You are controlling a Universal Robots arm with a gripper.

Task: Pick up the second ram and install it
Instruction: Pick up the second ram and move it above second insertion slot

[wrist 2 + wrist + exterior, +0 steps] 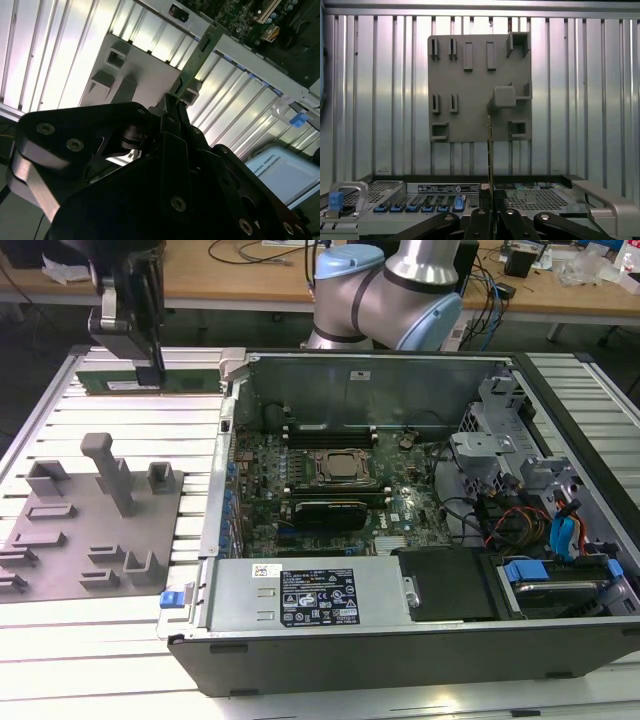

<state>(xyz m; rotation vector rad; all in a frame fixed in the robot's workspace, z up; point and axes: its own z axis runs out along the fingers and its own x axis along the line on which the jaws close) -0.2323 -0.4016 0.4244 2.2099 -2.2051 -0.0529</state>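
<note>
While the grey moulded plastic tray with its upright blocks lies on the ribbed aluminium table at the exterior view's left, the second ram, a thin green memory board strip, is held level beyond the tray's far side. The black gripper has its jaws clenched on the strip near its middle. Both wrist views show the ram edge-on, projecting from between the closed fingers, with the tray below it. To the right stands the open black computer case. Its green motherboard and square metal CPU socket are exposed. The grey robot arm rises behind the case.
</note>
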